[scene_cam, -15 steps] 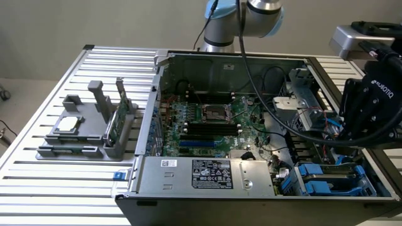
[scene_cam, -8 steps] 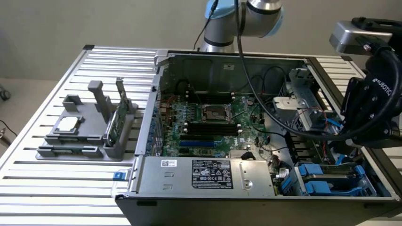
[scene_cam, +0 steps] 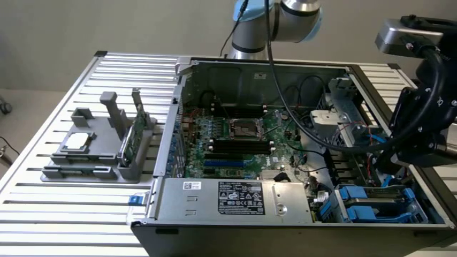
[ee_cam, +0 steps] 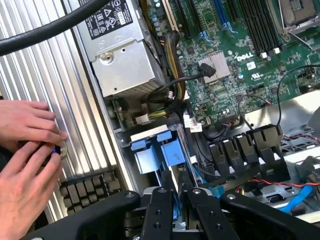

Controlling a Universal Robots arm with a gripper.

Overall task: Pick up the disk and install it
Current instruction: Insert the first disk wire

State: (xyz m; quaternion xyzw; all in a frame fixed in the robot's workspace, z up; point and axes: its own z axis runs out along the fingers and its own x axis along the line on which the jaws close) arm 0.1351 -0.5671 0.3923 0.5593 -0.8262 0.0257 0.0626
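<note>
Hanging over disk, gripper hemmed by cables & case wall

Worktop: ribbed matt metal. Power-supply box: bare dull metal. Smooth blue plastic rails on the disk.

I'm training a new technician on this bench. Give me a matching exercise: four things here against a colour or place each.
Things: A processor chip; B circuit card; C power supply; D drive carrier.
Descriptions: 1 blue; 2 black label; 3 flat on grey fixture; 4 green, upright.
Pairs: A-3; B-4; C-2; D-1.
</note>
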